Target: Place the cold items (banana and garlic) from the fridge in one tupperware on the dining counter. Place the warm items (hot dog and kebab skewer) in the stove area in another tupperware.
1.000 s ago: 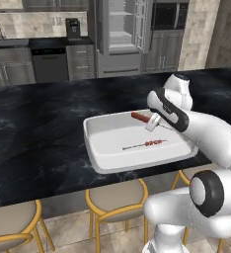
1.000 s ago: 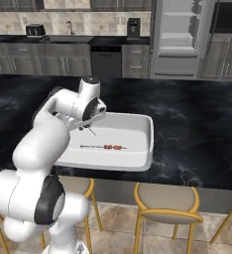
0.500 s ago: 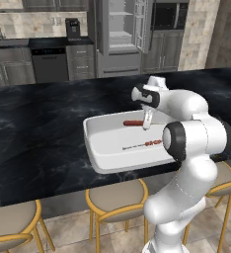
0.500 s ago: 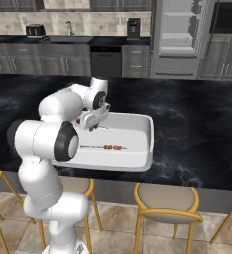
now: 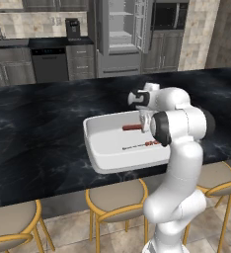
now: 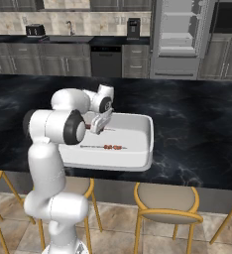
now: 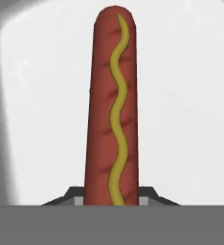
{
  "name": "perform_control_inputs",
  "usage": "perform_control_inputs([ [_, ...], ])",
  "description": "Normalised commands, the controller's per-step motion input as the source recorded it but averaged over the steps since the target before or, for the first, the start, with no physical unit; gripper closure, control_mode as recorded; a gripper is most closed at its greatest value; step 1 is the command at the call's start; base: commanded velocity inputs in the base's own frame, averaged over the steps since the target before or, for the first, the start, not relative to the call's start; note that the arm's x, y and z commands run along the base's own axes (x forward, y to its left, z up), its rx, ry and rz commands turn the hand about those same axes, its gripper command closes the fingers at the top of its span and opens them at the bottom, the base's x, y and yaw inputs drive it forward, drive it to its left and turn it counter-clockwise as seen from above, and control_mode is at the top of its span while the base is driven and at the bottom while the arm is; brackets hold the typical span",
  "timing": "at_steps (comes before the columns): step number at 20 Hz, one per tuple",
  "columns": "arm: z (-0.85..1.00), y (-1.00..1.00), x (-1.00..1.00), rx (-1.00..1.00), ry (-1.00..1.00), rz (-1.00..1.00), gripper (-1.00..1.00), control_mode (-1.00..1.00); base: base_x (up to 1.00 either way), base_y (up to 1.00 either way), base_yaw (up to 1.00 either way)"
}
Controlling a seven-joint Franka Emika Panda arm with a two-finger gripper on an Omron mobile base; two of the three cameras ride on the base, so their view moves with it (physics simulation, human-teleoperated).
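Observation:
My gripper (image 5: 143, 123) is shut on one end of the hot dog (image 5: 132, 127), a reddish-brown sausage with a yellow mustard squiggle (image 7: 111, 119). It holds the sausage level, low inside the white tupperware (image 5: 95, 148) on the dining counter (image 5: 38, 133). In the hand view the fingertips (image 7: 150, 194) clamp its near end over the tray's white floor. The kebab skewer (image 5: 144, 145) lies in the same tray, nearer the front rim. From the right base, the gripper (image 6: 97, 126), hot dog (image 6: 107, 130), skewer (image 6: 110, 147) and tray (image 6: 148, 139) appear again. Whether the sausage touches the floor I cannot tell.
The fridge (image 5: 120, 34) stands at the back with a door open, white shelves showing. Grey cabinets and a black worktop (image 6: 63, 39) line the far wall. Gold-framed stools (image 5: 117, 202) stand under the counter's near edge. My own elbow (image 5: 179, 123) looms over the tray's right side.
The arm has folded forward over the tray. The held hot dog has moved left and down, from above the tray's back right corner to low inside it.

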Motion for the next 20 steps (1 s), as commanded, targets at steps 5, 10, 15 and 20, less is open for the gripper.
perform_control_inputs([
  [5, -0.51, 0.00, 0.42, 0.00, -0.03, 0.03, 1.00, -1.00, 0.00, 0.00, 0.00],
  [10, -0.48, -0.02, 0.35, 0.00, -0.08, 0.03, 1.00, -1.00, 0.00, 0.00, 0.00],
  [15, -0.47, 0.00, 0.26, 0.00, -0.08, 0.02, 1.00, -1.00, 0.00, 0.00, 0.00],
  [20, -0.37, 0.00, 0.04, 0.00, -0.11, 0.01, -1.00, -1.00, 0.00, 0.00, 0.00],
])
